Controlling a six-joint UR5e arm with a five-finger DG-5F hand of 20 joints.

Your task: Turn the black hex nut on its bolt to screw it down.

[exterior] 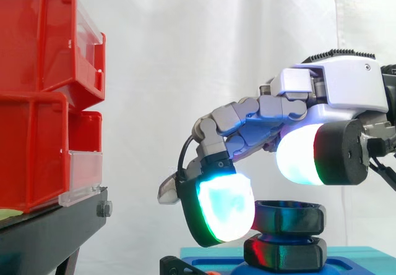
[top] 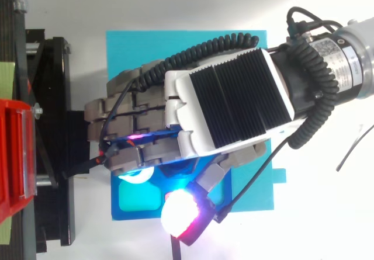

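The black hex nut (exterior: pixel 289 216) sits on its bolt above a second black hex piece (exterior: pixel 284 253) on the blue base (exterior: pixel 346 256). My hand (exterior: pixel 346 89) reaches in from the right and hangs over the nut. Its fingers curl down, and one glowing cyan-white fingertip (exterior: pixel 224 208) rests against the nut's left side. The thumb's white pad (exterior: pixel 300 154) hovers just above the nut's top with a small gap. In the top view the hand (top: pixel 228 99) covers the nut, and the thumb tip (top: pixel 181 213) glows red near the blue base (top: pixel 137 198).
Red bins (exterior: pixel 37 96) are stacked on the black stand (exterior: pixel 55 225) at the left, a short gap from my fingertip. A cyan plate (top: pixel 175 44) lies under the blue base. White curtain stands behind.
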